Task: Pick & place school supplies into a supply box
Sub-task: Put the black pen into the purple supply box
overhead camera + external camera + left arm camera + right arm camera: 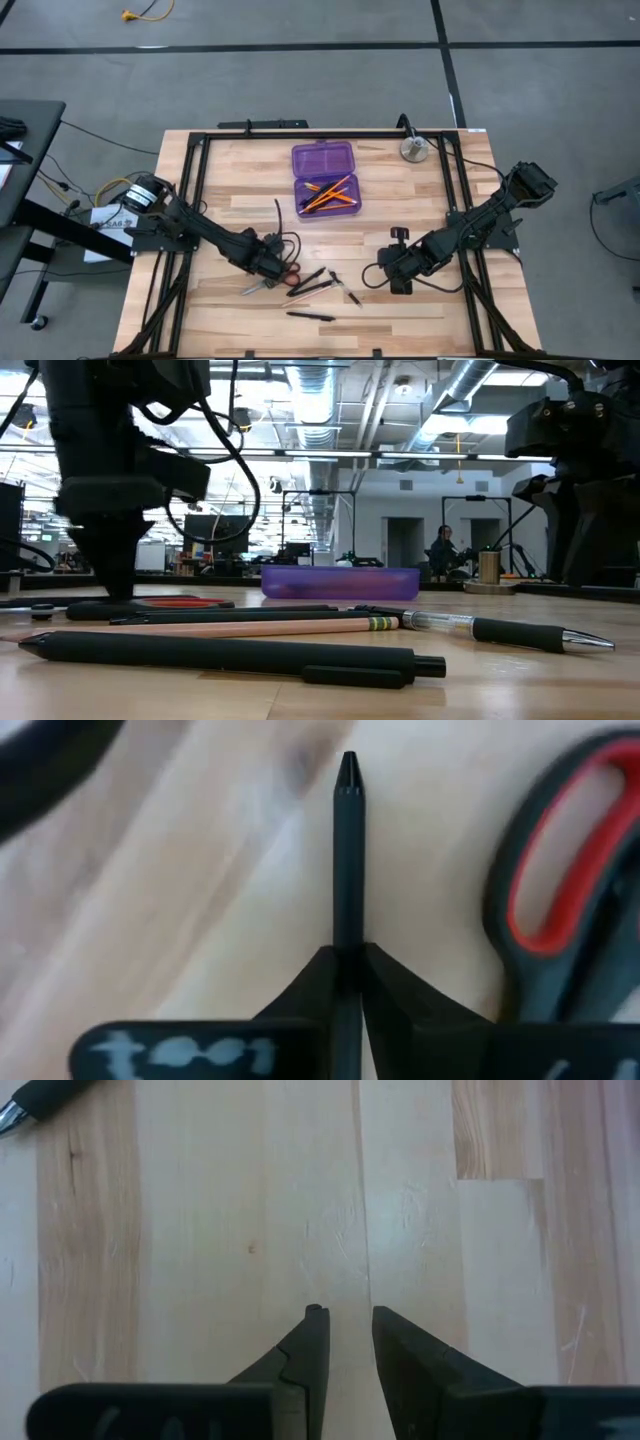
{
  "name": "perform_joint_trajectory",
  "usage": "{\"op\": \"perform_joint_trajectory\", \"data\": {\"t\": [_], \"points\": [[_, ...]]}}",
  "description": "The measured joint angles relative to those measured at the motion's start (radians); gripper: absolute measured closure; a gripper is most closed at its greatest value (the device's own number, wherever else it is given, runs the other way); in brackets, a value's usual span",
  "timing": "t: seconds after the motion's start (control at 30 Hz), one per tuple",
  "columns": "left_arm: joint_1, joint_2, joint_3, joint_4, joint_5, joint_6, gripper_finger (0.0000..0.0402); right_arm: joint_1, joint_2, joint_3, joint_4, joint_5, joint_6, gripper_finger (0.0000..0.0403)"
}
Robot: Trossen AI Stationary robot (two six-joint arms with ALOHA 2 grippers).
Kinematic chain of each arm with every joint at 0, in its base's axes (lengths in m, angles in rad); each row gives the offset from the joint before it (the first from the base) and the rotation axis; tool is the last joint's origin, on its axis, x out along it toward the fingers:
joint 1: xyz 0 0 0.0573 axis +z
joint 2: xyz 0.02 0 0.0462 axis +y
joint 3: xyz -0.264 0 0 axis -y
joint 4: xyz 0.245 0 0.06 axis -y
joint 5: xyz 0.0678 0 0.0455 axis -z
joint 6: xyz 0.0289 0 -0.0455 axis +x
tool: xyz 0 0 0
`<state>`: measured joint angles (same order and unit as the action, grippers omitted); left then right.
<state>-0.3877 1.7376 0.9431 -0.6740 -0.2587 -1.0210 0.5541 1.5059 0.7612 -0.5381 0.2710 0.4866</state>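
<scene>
Slim matte black pen between left gripper fingers

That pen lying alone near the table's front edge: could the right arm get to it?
Probably yes. The lone pen lies on bare wood, and the right gripper holds nothing, with only a silver-and-black pen between them.

High view: straight down from far above the whole table. Low view: level with the tabletop, very near a black pen, facing the purple box at 12 o'clock. Wrist views: close over the wood. Box and scissors shared with others.
</scene>
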Motion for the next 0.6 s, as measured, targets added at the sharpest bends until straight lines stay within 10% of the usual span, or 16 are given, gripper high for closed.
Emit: {"op": "perform_joint_trajectory", "data": {"t": [0.6], "points": [[0.158,0.003,0.280,-0.106,-0.174,0.400,0.0396,0.001,0.000,0.000,-0.011,-0.011,0.002,0.0327]]}}
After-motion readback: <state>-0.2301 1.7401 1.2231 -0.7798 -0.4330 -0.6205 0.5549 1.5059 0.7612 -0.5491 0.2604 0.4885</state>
